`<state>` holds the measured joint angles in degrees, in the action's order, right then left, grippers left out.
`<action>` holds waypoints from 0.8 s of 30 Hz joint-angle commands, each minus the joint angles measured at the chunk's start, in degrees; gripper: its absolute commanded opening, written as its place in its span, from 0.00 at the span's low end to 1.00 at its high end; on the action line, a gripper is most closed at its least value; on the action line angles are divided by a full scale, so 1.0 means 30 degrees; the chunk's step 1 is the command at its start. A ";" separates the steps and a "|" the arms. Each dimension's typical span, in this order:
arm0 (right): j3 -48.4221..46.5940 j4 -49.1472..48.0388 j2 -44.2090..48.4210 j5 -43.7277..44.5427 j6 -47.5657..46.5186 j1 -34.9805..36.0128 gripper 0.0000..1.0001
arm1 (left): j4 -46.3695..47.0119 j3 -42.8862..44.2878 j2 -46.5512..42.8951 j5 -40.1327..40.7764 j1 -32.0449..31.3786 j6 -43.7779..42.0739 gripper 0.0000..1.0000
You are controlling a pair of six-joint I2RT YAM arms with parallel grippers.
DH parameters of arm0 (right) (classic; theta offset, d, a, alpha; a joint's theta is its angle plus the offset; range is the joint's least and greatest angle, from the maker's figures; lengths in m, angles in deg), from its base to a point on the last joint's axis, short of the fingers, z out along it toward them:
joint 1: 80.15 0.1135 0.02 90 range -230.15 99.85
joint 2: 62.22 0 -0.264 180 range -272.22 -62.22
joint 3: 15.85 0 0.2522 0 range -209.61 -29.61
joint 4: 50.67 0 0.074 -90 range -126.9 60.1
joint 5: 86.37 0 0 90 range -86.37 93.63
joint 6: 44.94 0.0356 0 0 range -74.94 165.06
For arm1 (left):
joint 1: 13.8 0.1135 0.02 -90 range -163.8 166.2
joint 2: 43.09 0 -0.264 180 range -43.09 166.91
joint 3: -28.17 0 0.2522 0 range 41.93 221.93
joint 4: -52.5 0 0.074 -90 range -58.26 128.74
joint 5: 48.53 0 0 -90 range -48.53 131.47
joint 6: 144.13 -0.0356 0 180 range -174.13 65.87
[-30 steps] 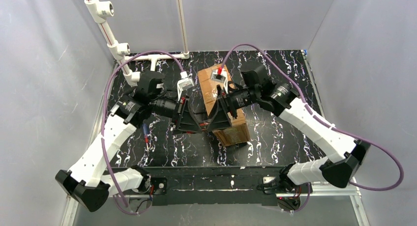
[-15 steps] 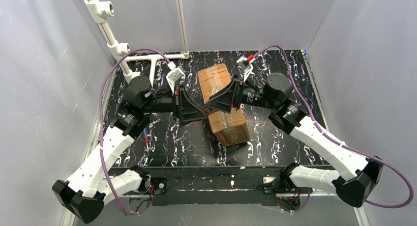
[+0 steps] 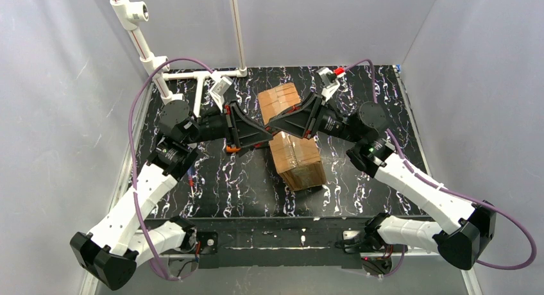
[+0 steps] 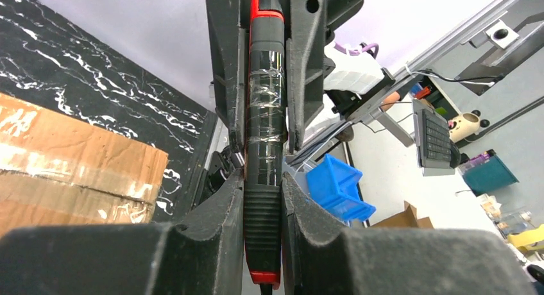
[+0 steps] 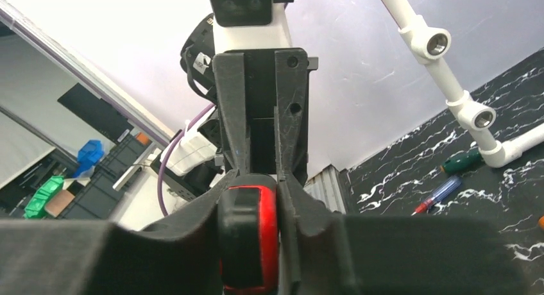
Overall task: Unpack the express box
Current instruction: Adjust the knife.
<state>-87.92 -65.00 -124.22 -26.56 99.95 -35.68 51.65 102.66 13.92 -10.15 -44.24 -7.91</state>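
Black marbled table (image 3: 359, 179) between grey walls, from above: express box (image 3: 296, 160) at centre, lying angled, taped seam up; left gripper (image 3: 256, 136) and right gripper (image 3: 282, 123) tip to tip above its middle; screwdriver (image 3: 191, 176) on the table left of the box.

From left wrist: own jaws clamped on black-and-red tool (image 4: 264, 147), opposite jaws flanking its far end; box corner at left.

From right wrist: red tool end pinched between own jaws, clenched on it by the look; left jaws opposite, on the same tool.
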 commanded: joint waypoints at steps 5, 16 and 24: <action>-0.0137 -0.3014 -0.0374 -0.0357 0.0989 -0.0012 0.38 | 0.2279 -0.0226 0.0113 0.0469 0.0016 0.1080 0.00; -0.0360 -0.1091 -0.0338 0.1116 0.0496 0.0031 0.01 | 0.2785 -0.0690 0.0292 0.1310 0.0056 0.1815 0.00; -0.3487 0.9903 0.1263 0.9680 -0.5911 0.0000 0.01 | -0.0105 -0.2410 -0.1266 0.1948 0.2166 0.2498 0.72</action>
<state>-90.23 -50.86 -123.30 -13.10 93.76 -35.66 57.07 96.39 14.42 -5.95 -41.35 0.00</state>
